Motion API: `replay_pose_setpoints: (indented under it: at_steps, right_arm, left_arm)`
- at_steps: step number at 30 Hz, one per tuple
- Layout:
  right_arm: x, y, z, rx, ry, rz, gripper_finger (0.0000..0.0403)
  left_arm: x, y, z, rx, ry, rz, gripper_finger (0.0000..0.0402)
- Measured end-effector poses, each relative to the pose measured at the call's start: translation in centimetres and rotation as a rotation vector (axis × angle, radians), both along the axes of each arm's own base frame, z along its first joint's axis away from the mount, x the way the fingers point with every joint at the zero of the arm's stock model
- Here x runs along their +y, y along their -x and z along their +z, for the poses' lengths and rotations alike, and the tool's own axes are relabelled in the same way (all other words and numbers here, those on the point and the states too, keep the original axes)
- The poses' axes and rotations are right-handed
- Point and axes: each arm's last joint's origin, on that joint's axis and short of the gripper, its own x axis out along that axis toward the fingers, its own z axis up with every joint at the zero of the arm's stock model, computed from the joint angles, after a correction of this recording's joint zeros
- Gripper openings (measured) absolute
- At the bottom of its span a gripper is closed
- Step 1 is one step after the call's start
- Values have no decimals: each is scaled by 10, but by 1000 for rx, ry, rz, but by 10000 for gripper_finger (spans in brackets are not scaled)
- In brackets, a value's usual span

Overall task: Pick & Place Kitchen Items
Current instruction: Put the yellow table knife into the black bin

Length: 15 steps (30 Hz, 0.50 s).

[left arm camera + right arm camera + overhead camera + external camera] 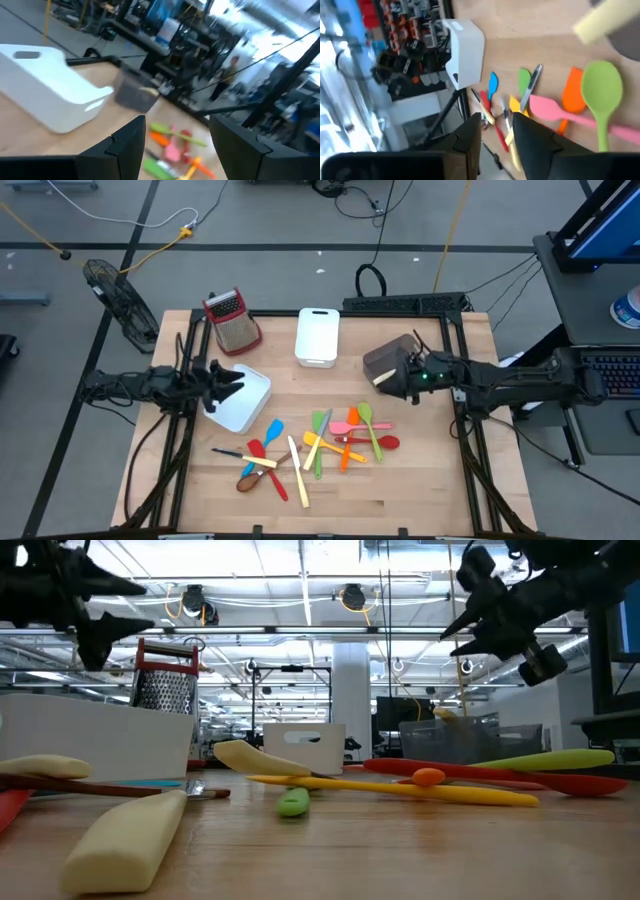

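Nearest to the front edge of the wooden table (400, 500) lies a brown rounded spoon (245, 483), and just beside it a red spatula (277, 483) and a knife with a long cream handle (297, 472). A little farther are a small knife with a dark blade (232, 453), and a blue spatula (273, 429). These form the left group of the kitchen items.

To the right of them is the second group, where the pieces lie one over another: a yellow utensil (322, 444), an orange utensil (346, 455), a green spatula (319, 423), a pink spatula (345, 427), a red spoon with a round bowl (385, 443) and a light green spoon (366, 415).

Farther back on the left is a white rectangular bin (243, 400). The left gripper (222, 383) hangs over its left side with its fingers apart and nothing between them.

On the right, at about the same depth, the right gripper (385, 382) is in the air above a dark grey bin (392, 358). Its fingers (470, 132) stand a little apart, with nothing between them. A cream utensil (602, 21) lies at the edge of this grey bin.

At the far side stand a second white bin with a handle slot (318, 336) in the middle and a metal box grater with a red handle (231, 320) to the left of it.
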Motion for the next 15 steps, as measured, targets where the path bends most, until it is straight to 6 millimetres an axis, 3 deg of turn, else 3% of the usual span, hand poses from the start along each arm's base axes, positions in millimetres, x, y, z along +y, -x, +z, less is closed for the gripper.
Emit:
replay_pose_setpoints:
  at_steps: [7,15]
  right_arm:
    - [5,-4,11,-123,250,61,67]
    - [6,1,22,-203,477,116,21]
  left_arm:
    - [-5,1,12,-134,58,-169,225]
    - [-11,-2,18,-181,113,-234,225]
